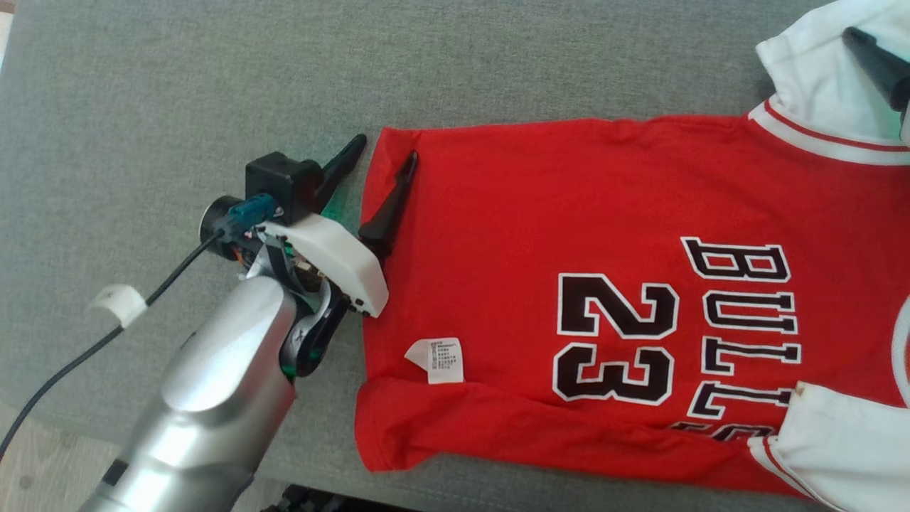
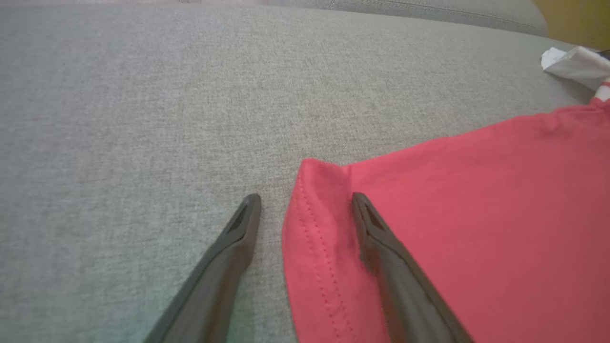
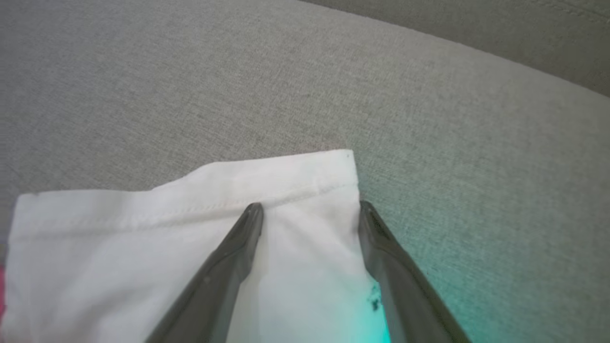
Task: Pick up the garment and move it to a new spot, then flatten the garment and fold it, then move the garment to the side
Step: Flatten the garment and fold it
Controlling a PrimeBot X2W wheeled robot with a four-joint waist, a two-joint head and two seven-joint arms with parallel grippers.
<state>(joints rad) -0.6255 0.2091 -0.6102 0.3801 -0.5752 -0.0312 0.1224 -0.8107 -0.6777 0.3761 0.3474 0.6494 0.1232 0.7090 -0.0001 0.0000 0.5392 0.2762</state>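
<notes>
A red jersey (image 1: 569, 235) with white sleeves and black "BULLS 23" lettering lies flat on the grey cushion, hem toward the left. My left gripper (image 1: 384, 156) stands open astride the hem's far corner (image 2: 314, 190): one finger rests on the red cloth (image 2: 376, 238), the other on the bare cushion (image 2: 238, 228). At the top right, one dark finger (image 1: 874, 60) of my right gripper lies on the white sleeve (image 1: 817, 78). In the right wrist view that gripper (image 3: 307, 209) is open over the sleeve's hemmed corner (image 3: 305, 176), both fingers apart with white cloth between them.
The grey fabric cushion (image 1: 178, 85) stretches wide to the left and behind the jersey. A white care label (image 1: 437, 359) sticks out on the red cloth near the hem. A black cable (image 1: 85, 348) trails from my left wrist. The cushion's front edge runs along the bottom.
</notes>
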